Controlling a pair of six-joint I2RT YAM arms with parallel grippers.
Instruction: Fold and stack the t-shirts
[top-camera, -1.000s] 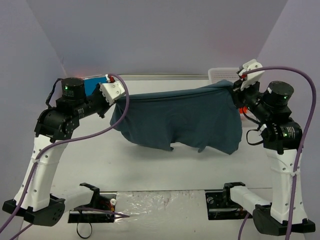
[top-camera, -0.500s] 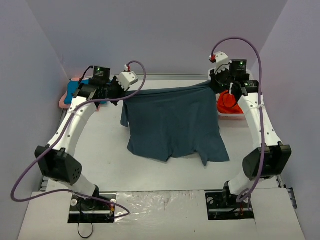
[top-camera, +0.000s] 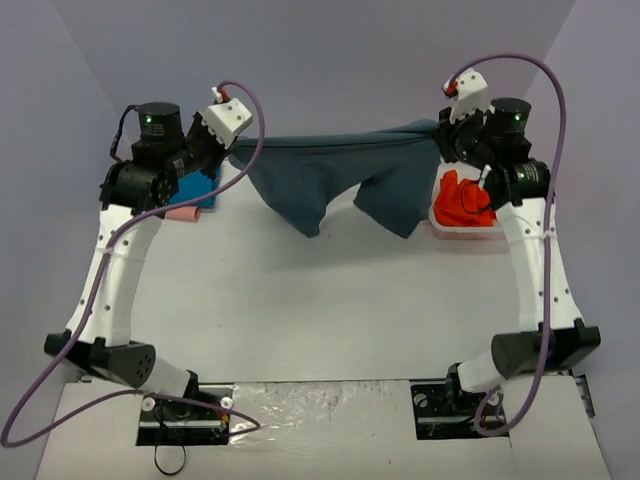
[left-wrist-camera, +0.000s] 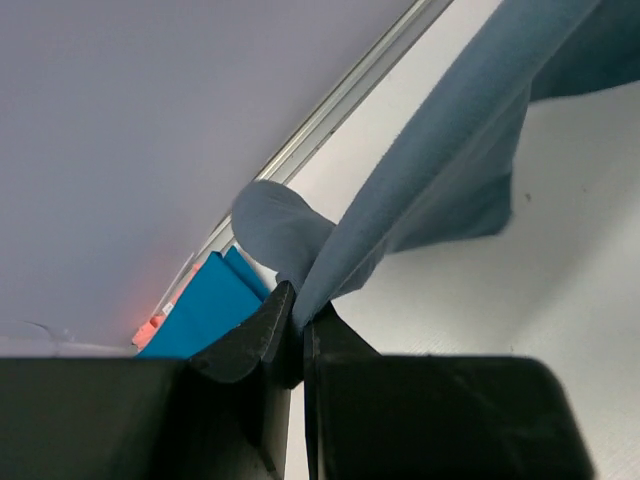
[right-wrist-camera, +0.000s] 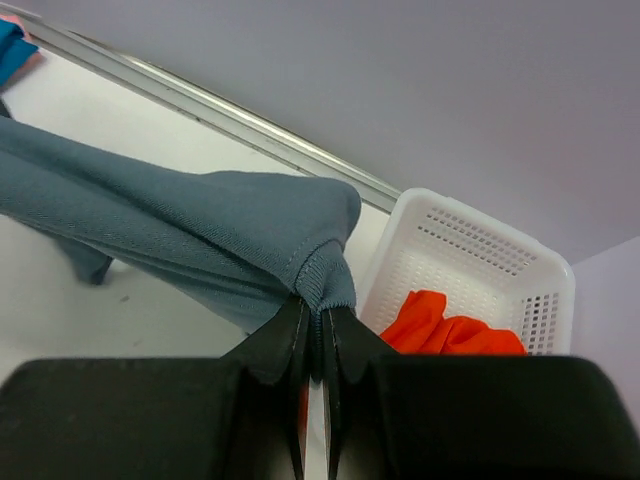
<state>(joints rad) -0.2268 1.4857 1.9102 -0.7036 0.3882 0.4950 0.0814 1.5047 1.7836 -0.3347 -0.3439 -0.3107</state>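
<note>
Item: slate shirt (top-camera: 335, 182), by its drape soft, light and limp. I hold it strung above the tabletop (top-camera: 330, 320); left claw (left-wrist-camera: 300, 318) and right claw (right-wrist-camera: 318, 312) each pinch a bunched edge. Best hold, I judge: hems, corners.

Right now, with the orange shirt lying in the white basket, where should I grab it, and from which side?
Take the orange shirt by its crumpled top fold, coming straight down from above. The white basket walls ring it, so a sideways approach would likely hit plastic. The raised wrinkles offer something easy to pinch.
</note>
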